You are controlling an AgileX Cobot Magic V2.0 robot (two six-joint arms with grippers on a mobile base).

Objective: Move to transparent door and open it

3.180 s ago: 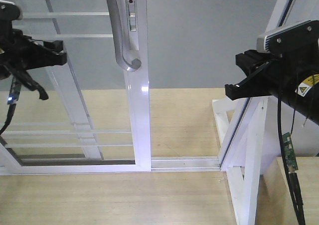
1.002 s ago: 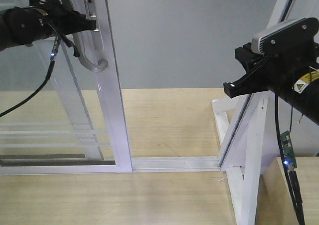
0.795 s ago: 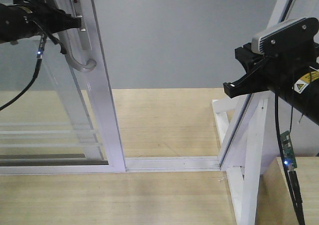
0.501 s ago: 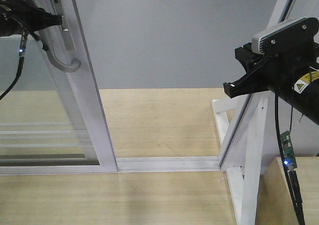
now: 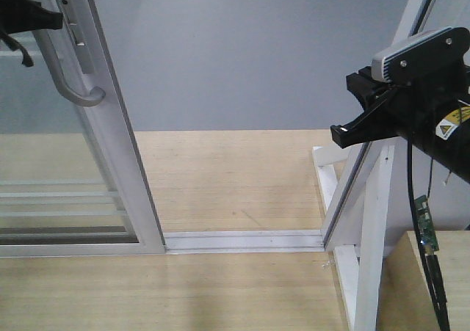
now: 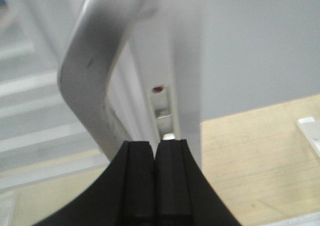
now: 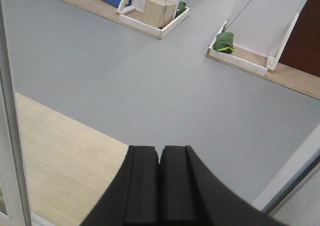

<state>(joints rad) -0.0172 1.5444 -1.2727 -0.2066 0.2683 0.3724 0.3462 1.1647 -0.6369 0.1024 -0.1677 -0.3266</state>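
Observation:
The transparent door (image 5: 121, 169), clear glass in a white frame, stands at the left of the front view with its curved grey handle (image 5: 73, 89) on the near edge. My left gripper (image 5: 50, 18) is shut and clear of the handle, at the picture's top-left corner. Seen from the left wrist, its black fingers (image 6: 141, 176) are closed with nothing between them, tips beside the handle (image 6: 92, 80) and just below the lock slot (image 6: 164, 113) in the door frame. My right gripper (image 5: 339, 133) hangs shut at the right, away from the door; the right wrist view shows its fingers (image 7: 145, 186) empty over the floor.
A white floor track (image 5: 242, 239) runs from the door to a slanted white support frame (image 5: 367, 221) at the right. Barred glass (image 5: 51, 199) lies behind the door. Farther off on the grey floor are a cardboard box (image 7: 159, 10) and a green bundle (image 7: 223, 41) in white trays.
The door has slid steadily leftward with my left gripper at its handle, widening the opening over the track. The right arm has stayed in place.

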